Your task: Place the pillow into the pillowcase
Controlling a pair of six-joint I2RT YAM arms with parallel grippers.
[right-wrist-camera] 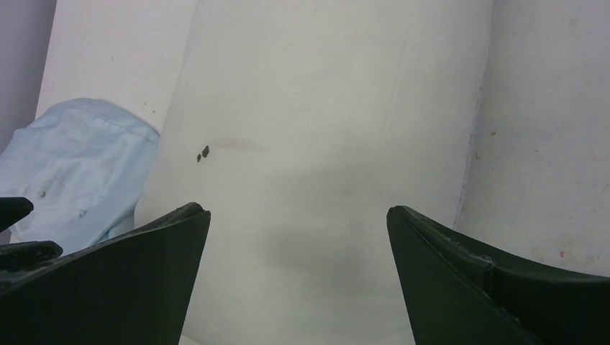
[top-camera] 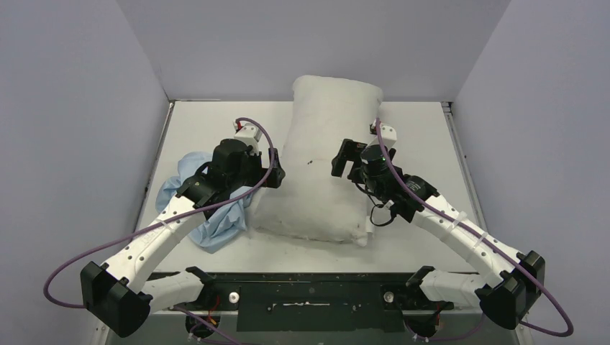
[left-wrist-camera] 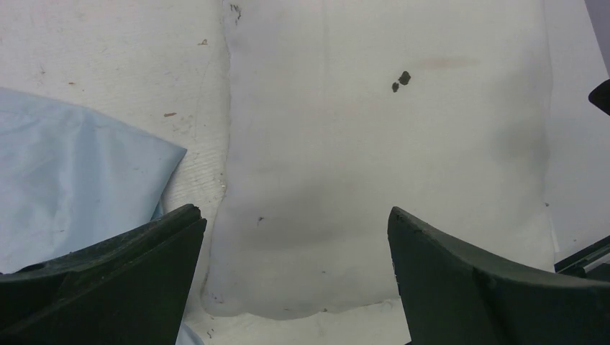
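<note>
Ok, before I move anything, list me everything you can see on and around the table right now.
pillow: one, white with a few dark specks, lying lengthwise down the middle of the table, far end against the back wall
pillowcase: one, light blue, crumpled beside the pillow's left edge, partly under the left arm
table: one, white, scuffed
walls: three, pale grey, left, back and right
cables: two, purple, one along each arm
arms: two, white with black joints, bases at the near edge
left tool: one, black, open, above the pillow's left side, holding nothing
right tool: one, black, open, above the pillow's right side, holding nothing
</note>
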